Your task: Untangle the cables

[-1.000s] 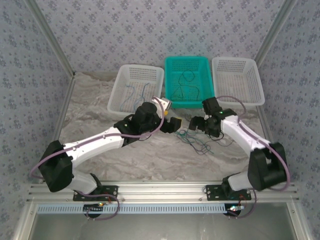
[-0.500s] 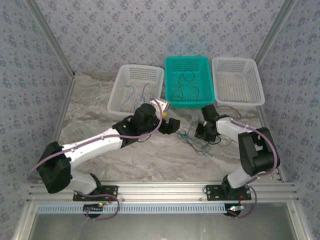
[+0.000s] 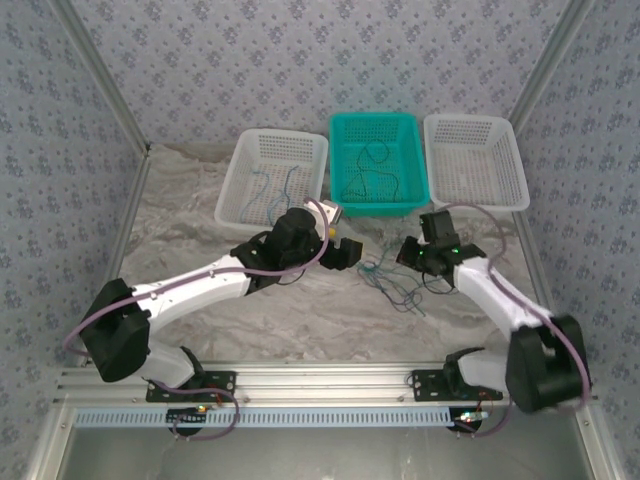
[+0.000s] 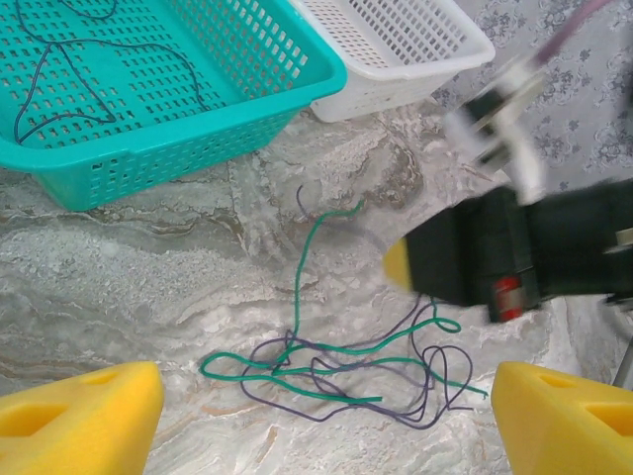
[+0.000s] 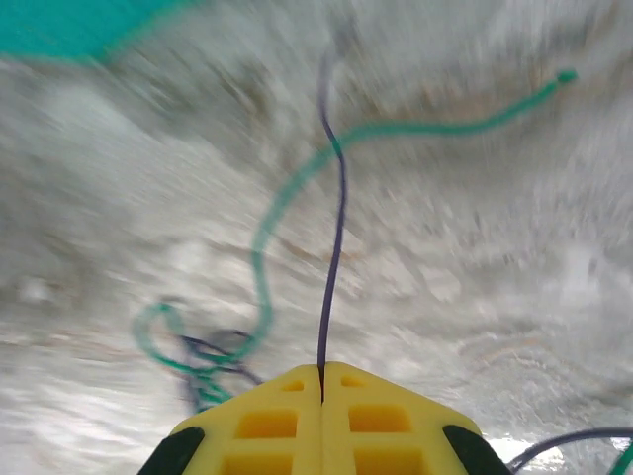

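A: So where could this go wrong for me?

B: Look at your right pincer (image 5: 321,401). Its yellow tips are pressed together on one purple cable (image 5: 336,198), which runs straight out from between them. A green cable (image 5: 297,188) crosses it just ahead and curls back into the knot of cables (image 4: 336,376). That knot lies on the table (image 3: 250,320) just in front of the teal basket (image 3: 372,118), between your two arms.

A: And if I pull?

B: Probably the whole knot comes along, because nothing pins it down. Your left pincer (image 4: 321,411) hangs over the knot with its fingers wide apart, holding nothing. A hard pull could also cinch the green loops tighter round the purple strand.

A: Anything else?

B: The strand is very thin, so it may slide out of your grip. I can't tell how much of it the tips have, or where it runs on behind them. Pull slowly, and mind the loose ends near the basket wall.
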